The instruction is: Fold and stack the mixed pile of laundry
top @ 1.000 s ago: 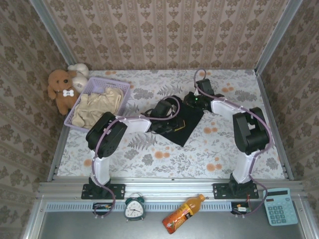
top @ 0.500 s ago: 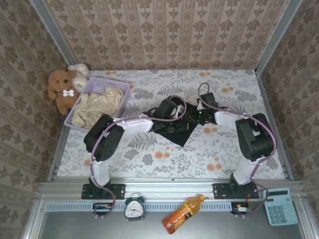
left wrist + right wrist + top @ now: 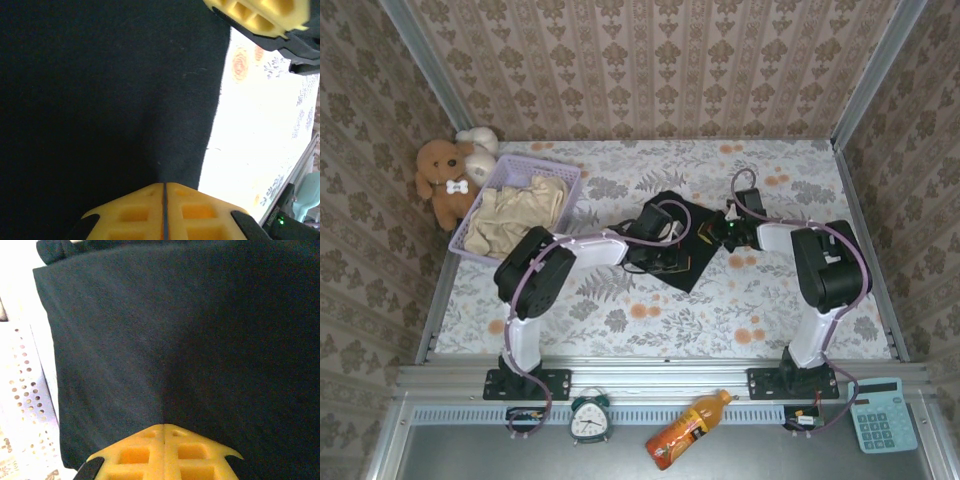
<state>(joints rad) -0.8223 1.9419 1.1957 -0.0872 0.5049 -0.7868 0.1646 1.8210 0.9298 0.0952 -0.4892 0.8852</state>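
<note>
While pinched at two points, lies spread mid-table, one corner toward the arms: black garment (image 3: pixel 680 205), on floral table (image 3: pixel 770 300).
Left gripper (image 3: pixel 164 186): yellow fingers pressed together, nipping a pucker of the black cloth near its edge.
Right gripper (image 3: pixel 164 427): fingers likewise closed tight on a fold of the same cloth, creases running to the tips.
From above, both grippers close together over the garment.
Cream-beige garment (image 3: pixel 515 215): heaped inside lavender basket (image 3: pixel 535 160), far left, well apart from the black one.
Teddy bears (image 3: pixel 445 175): beside basket, against wall.
</note>
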